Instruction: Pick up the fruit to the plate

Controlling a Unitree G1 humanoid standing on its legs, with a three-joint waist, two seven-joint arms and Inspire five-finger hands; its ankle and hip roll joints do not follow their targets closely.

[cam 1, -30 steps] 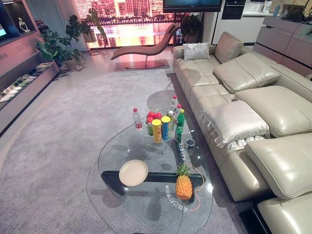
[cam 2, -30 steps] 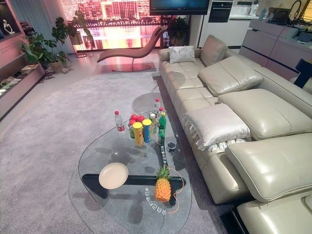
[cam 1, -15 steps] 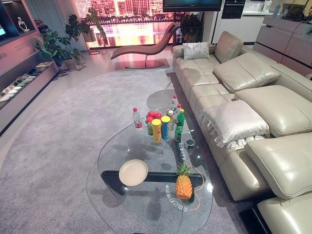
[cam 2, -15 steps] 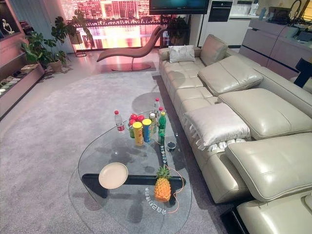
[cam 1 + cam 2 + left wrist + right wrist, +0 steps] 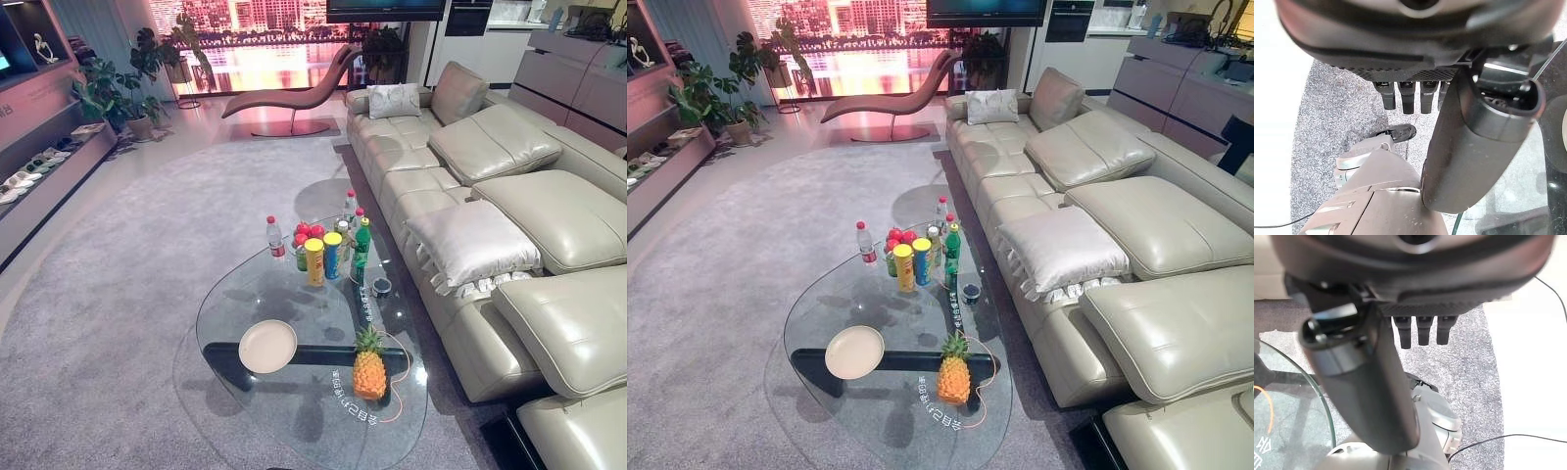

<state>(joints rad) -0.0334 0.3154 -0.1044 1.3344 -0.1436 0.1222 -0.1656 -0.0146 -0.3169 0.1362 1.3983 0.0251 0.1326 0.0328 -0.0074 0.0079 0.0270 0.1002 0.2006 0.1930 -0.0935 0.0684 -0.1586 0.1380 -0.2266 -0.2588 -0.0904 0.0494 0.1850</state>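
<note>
Both robot hands, left (image 5: 1415, 98) and right (image 5: 1420, 333), are hanging relaxed and empty, since the pineapple (image 5: 369, 364) is lying untouched right of the plate (image 5: 267, 346) on the surface (image 5: 245, 284).

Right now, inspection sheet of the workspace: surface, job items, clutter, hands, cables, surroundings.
Surface: rounded glass coffee table on a grey carpet.
Job's things: round cream plate bare, at the table's near left; orange pineapple lying on its side to its right, apart from it; red apples at the far end.
Clutter: yellow and blue snack tubes, green and clear bottles, small dark cup.
Hands: left hand and right hand with fingers straight, holding nothing, off the table.
Cables: thin orange cord looping by the pineapple.
Surroundings: beige leather sofa right; pink lounge chair and plants beyond.
</note>
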